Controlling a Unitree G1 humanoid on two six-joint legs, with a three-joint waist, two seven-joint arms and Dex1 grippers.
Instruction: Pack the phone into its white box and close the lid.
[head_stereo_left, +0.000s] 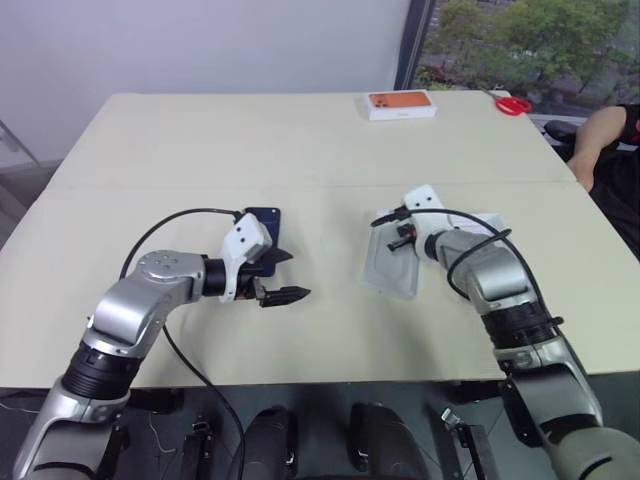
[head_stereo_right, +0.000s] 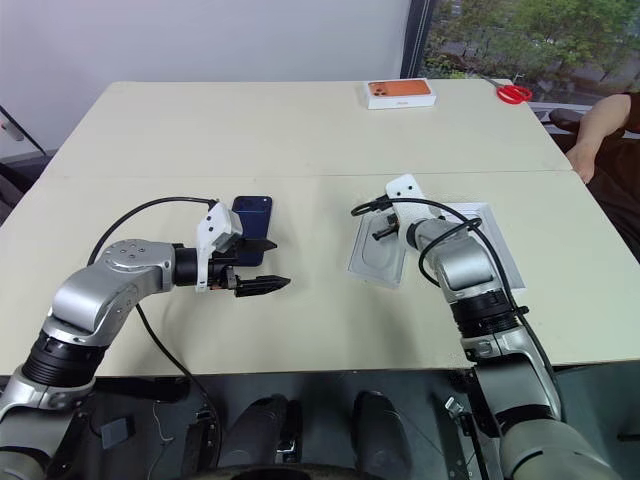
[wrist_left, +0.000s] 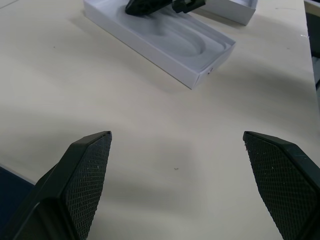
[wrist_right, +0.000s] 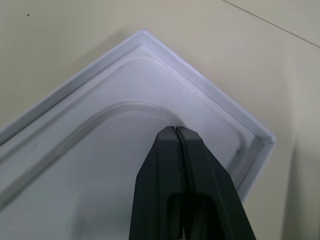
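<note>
The dark navy phone (head_stereo_right: 252, 222) lies flat on the table just beyond my left gripper (head_stereo_right: 262, 265). That gripper hovers open and empty, its fingers wide apart (wrist_left: 176, 134). To the right, the white box (head_stereo_right: 360, 262) holds a white insert with an oval recess (wrist_right: 100, 150). My right gripper (wrist_right: 175, 129) is shut with nothing in it, its tips down on that insert near one corner. A second white shell (head_stereo_right: 497, 243), open side up, lies partly under my right forearm; it looks like the lid, its printed face hidden.
A white box with orange print (head_stereo_right: 399, 93) sits at the table's far edge, with red scissors (head_stereo_right: 513, 94) to its right. A person's arm (head_stereo_right: 603, 120) rests past the far right corner. Bare tabletop (head_stereo_right: 310, 300) separates the phone from the box.
</note>
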